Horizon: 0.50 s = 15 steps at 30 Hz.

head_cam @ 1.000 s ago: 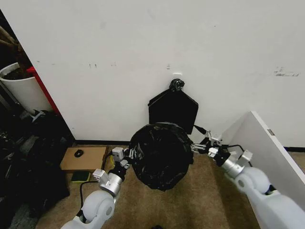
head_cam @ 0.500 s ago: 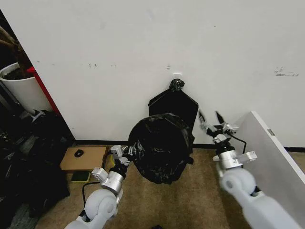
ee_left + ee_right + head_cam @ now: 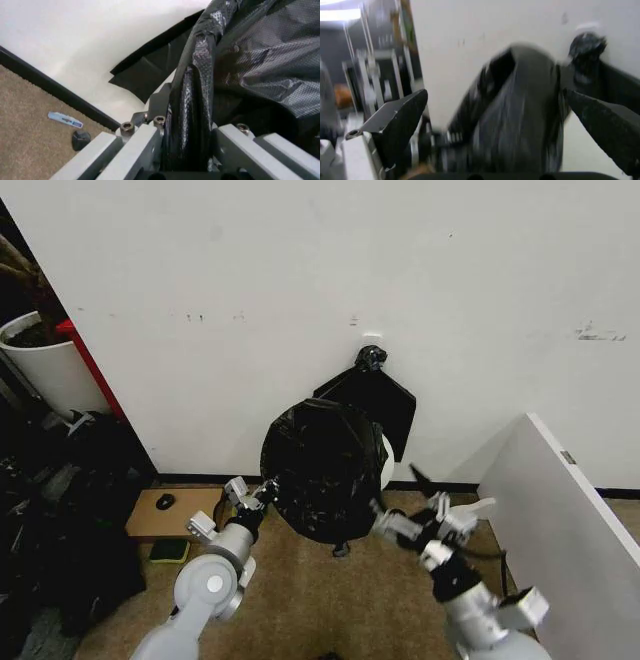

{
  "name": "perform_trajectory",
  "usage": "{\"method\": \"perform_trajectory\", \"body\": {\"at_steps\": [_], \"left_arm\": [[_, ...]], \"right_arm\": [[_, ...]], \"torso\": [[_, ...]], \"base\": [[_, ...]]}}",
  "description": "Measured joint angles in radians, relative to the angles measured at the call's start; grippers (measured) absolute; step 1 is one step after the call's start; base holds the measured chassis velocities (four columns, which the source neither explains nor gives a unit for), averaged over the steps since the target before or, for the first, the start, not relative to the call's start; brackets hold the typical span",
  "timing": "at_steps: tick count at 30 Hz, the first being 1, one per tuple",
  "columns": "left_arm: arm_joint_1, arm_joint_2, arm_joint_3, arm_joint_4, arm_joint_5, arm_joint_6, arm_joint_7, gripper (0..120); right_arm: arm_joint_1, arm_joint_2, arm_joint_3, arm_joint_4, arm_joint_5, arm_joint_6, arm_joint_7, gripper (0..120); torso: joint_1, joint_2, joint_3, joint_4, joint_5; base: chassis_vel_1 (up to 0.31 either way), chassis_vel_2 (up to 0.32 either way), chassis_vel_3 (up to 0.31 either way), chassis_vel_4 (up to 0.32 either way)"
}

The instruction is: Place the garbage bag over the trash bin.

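The glossy black garbage bag (image 3: 322,470) is wrapped around the trash bin, and a sliver of the bin's white wall (image 3: 386,461) peeks out on its right side. The covered bin hangs tilted above the carpet, in front of the wall. My left gripper (image 3: 262,498) is shut on the bag-covered rim at the lower left; in the left wrist view its fingers (image 3: 132,152) clamp a fold of the bag (image 3: 250,56). My right gripper (image 3: 394,490) is open below and to the right of the bin, apart from it. The right wrist view shows its fingers (image 3: 400,120) spread wide before the bag (image 3: 520,112).
A flat black bundle with a knotted top (image 3: 371,359) hangs on the wall behind the bin. A white board (image 3: 560,500) leans at the right. At left stand a white pot (image 3: 45,370), dark clutter and a cardboard box (image 3: 180,515). Carpet lies below.
My right gripper has stayed open and moved back toward me. The covered bin has shifted up and slightly left, held by my left gripper alone.
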Motion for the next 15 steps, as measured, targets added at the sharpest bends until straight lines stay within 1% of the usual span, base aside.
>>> {"method": "perform_trajectory", "body": {"at_steps": [2,5,7,11,15], "left_arm": [[-0.004,-0.003,-0.009,-0.005,-0.018,0.015,-0.007,0],[-0.004,-0.003,-0.018,-0.015,-0.039,0.035,-0.008,0],[-0.004,-0.003,-0.019,-0.016,-0.041,0.038,-0.008,0],[-0.006,-0.003,-0.025,-0.017,-0.062,0.051,-0.004,0],[-0.013,-0.003,-0.026,-0.017,-0.085,0.066,-0.003,0]], "right_arm": [[-0.018,-0.002,-0.018,-0.018,-0.075,-0.026,0.016,100],[-0.016,-0.002,-0.053,-0.04,-0.148,-0.04,0.033,100],[-0.01,-0.001,-0.061,-0.046,-0.165,-0.04,0.034,100],[0.028,0.008,-0.074,-0.066,-0.249,-0.021,0.017,100],[0.039,0.008,-0.075,-0.066,-0.277,-0.012,0.009,100]], "torso": [[0.0,0.0,0.0,-0.0002,0.0],[0.0,0.0,0.0,-0.0002,0.0],[0.0,0.0,0.0,-0.0002,-0.0001],[0.0,0.0,0.0,-0.0001,0.0],[0.0,0.0,0.0,-0.0002,-0.0001]], "base": [[0.0,0.0,0.0,0.0],[0.0,0.0,0.0,0.0],[0.0,0.0,0.0,0.0],[0.0,0.0,0.0,0.0],[0.0,0.0,0.0,0.0]]}}
